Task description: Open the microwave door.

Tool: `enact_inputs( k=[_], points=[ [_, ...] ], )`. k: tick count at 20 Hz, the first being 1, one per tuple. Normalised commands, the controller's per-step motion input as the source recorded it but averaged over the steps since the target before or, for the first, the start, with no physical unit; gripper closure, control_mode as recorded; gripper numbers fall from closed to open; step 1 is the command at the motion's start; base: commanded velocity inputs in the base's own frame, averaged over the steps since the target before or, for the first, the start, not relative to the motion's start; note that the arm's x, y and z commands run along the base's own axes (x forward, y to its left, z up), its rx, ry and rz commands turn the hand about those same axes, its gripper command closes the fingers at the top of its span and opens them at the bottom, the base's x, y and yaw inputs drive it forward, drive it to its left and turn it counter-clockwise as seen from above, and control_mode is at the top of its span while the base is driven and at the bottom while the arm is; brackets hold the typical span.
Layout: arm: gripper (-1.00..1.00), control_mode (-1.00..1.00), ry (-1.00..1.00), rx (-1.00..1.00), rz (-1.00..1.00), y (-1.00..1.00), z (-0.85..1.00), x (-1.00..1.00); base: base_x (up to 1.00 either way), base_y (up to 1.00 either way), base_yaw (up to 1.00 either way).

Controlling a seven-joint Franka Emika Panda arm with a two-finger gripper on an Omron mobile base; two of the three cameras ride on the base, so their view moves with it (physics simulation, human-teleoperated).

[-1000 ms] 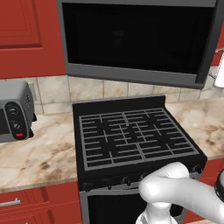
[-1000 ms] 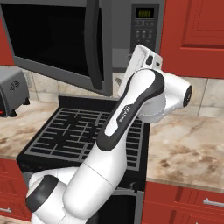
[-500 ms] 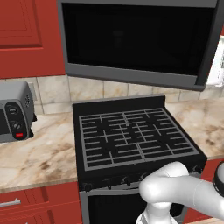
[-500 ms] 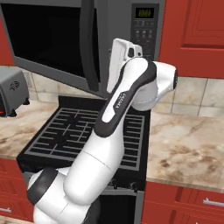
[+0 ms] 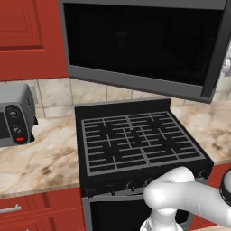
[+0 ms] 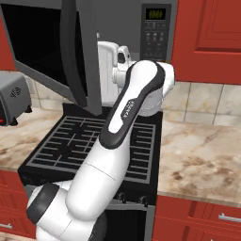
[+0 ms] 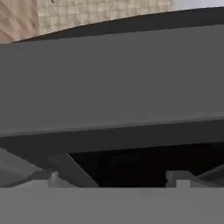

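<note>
Tool [image 6: 104,70] behind the microwave door [image 6: 70,52], opening unclear, door swung out above stove [image 5: 140,144], toaster oven [image 5: 16,115] leftward

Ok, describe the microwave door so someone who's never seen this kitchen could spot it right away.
Look above the black stove, between the red cabinets. The microwave hangs there, and the microwave door is its wide grey-framed panel with a large black glass window, swung partly outward. Unlike the small silver toaster oven on the counter, it has no knobs.
</note>
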Motion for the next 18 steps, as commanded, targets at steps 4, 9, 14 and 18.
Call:
enact_inputs(
  k=[4, 9, 14, 18],
  points=[
    [-1.0, -1.0, -0.25, 0.0, 0.39, 0.83, 0.0, -0.41, 0.0, 0.0, 0.0],
    [-1.0, -1.0, -0.28, 0.0, 0.35, 0.88, 0.0, -0.48, 0.0, 0.0, 0.0],
    [-1.0, -1.0, -0.31, 0.0, 0.29, 0.93, 0.0, -0.58, 0.0, 0.0, 0.0],
    [-1.0, -1.0, -0.33, 0.0, 0.24, 0.92, 0.0, -0.73, 0.0, 0.0, 0.0]
  ],
)
